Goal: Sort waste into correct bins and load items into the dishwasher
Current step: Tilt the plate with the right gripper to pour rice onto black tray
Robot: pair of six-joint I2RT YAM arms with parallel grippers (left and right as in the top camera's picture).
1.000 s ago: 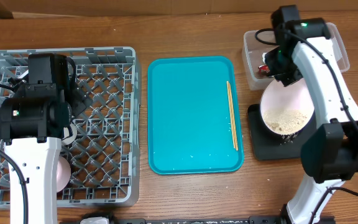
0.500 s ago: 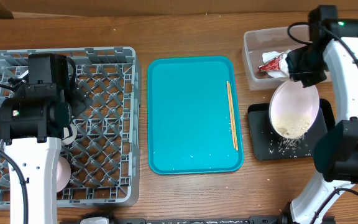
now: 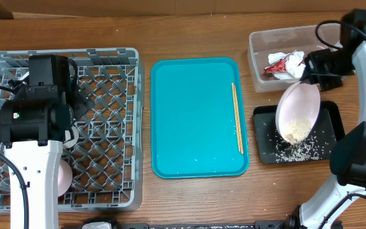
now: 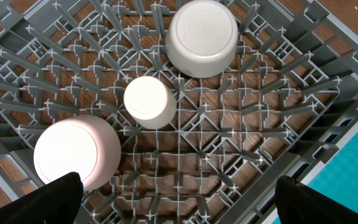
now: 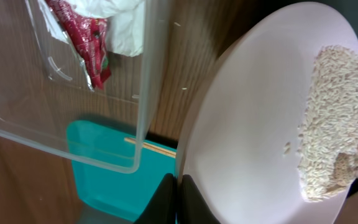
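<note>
My right gripper (image 5: 178,196) is shut on the rim of a pale pink plate (image 3: 298,109), tilted over the black tray (image 3: 328,147). Rice grains (image 5: 337,118) are heaped at the plate's low edge, and more grains (image 3: 297,151) lie scattered in the tray. The clear tub (image 3: 259,58) holds the red wrapper (image 3: 283,65) and white napkin (image 5: 124,25). The chopsticks (image 3: 237,117) lie on the teal tray (image 3: 189,121). My left gripper (image 4: 178,199) is open above the grey rack (image 3: 110,137), which holds a bowl (image 4: 202,37), a small cup (image 4: 148,101) and another white dish (image 4: 73,152).
The teal tray lies between the rack and the two bins. A few grains lie near the teal tray's front edge (image 3: 199,160). Bare wood runs along the back and front of the table.
My right arm has swung right and tipped the plate more steeply. The rice has slid to the plate's low edge and more grains have fallen into the black tray. The left arm has not moved.
</note>
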